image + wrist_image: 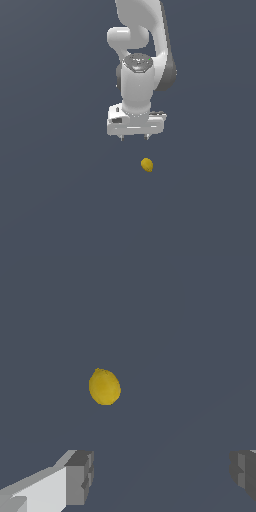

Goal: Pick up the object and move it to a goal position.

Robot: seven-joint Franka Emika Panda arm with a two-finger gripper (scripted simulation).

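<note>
The object is a small yellow-orange, lemon-like oval lump lying on the dark grey floor, a little toward the exterior view's right of the white hand. In the wrist view the object lies ahead of the fingers, apart from both. My gripper hangs above and behind it, open, with nothing between its short dark fingertips. The wrist view shows the two grey finger pads wide apart, the gap between them bare.
The white arm rises out of the frame's top. Plain dark grey ground fills the rest of both views.
</note>
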